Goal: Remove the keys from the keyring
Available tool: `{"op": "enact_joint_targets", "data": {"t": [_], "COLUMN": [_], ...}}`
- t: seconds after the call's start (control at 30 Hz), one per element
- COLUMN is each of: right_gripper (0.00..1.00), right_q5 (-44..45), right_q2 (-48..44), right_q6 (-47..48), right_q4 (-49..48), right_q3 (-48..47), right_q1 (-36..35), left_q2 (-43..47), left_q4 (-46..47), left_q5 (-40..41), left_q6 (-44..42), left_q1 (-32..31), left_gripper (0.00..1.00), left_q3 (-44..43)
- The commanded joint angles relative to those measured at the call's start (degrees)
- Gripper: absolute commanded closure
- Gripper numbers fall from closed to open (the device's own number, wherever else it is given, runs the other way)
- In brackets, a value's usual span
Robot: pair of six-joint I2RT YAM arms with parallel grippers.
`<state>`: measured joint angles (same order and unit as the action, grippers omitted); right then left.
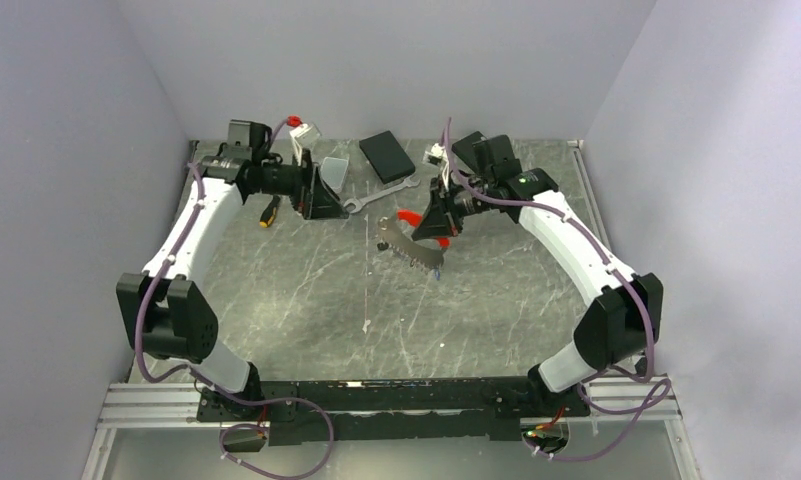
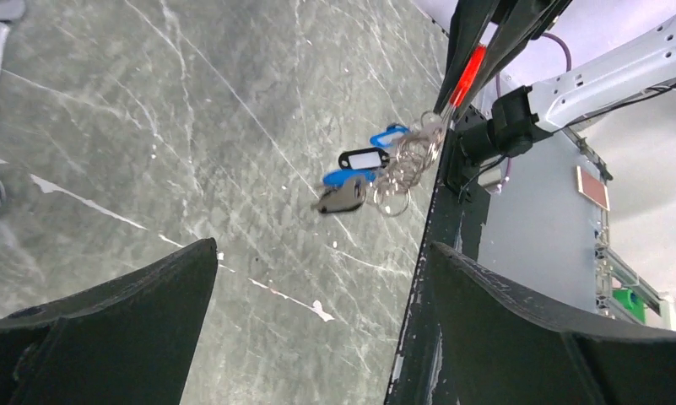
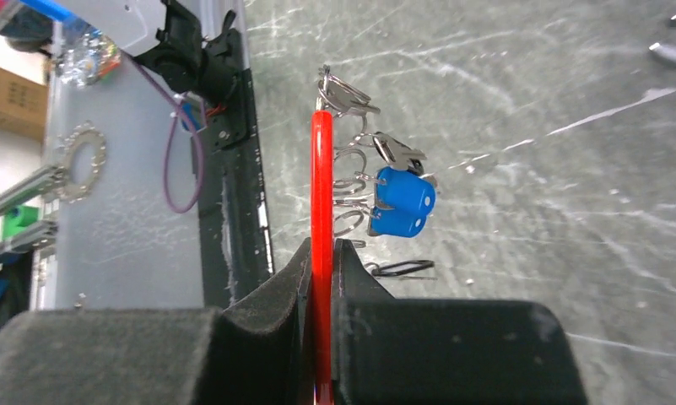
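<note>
**Both tools and the key bunch, seen from three views.** My right tool (image 3: 322,253) is clenched on the keyring (image 3: 321,169). The red loop stands edge-on between the two pads, and its free end projects past the fingertips. A cluster of thin grey rings (image 3: 348,94) hooks over that end. The blue-headed keys (image 3: 404,202) hang from the rings just beside the loop, on the side away from the black rail (image 3: 233,211) at the worktop's near edge.

My left tool (image 2: 321,249) is released, its fingers spread wide with nothing between them. It faces the bunch from well apart. Bare marbled worktop (image 1: 306,300) lies between the two tools, and the widest open stretch runs from the bunch toward the near edge.

Behind the bunch a silver wrench (image 1: 376,198) lies near, with a black box (image 1: 388,155) beyond it. A screwdriver (image 1: 269,212) lies just beside my left arm. Grey walls close the left, right and far edges. The keys hang clear of the worktop.
</note>
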<state>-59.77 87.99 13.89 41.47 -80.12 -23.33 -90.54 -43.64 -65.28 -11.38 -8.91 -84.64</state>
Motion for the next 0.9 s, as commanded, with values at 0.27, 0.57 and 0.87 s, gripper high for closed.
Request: {"op": "enact_joint_targets", "data": {"t": [0.27, 0.57, 0.87], "right_gripper": [1.00, 1.00, 1.00], "right_q5": [41.31, 62.05, 84.30], "right_q2": [2.26, 1.67, 1.86], "right_q6": [15.94, 18.27, 24.96], "right_q4": [16.97, 15.35, 11.01], "right_q3": [-9.22, -7.10, -4.17], "right_q1": [-10.72, -17.01, -25.66], "left_q2": [3.86, 4.50, 5.43], "left_q4": [-1.67, 5.41, 9.22], "left_q5": [-6.08, 5.75, 21.15], "left_q6": [-8.22, -0.08, 7.16], "left_q1": [0.49, 0.62, 2.57], "left_gripper": [0.01, 0.00, 0.00], "left_q3": [-2.19, 2.19, 1.47]}}
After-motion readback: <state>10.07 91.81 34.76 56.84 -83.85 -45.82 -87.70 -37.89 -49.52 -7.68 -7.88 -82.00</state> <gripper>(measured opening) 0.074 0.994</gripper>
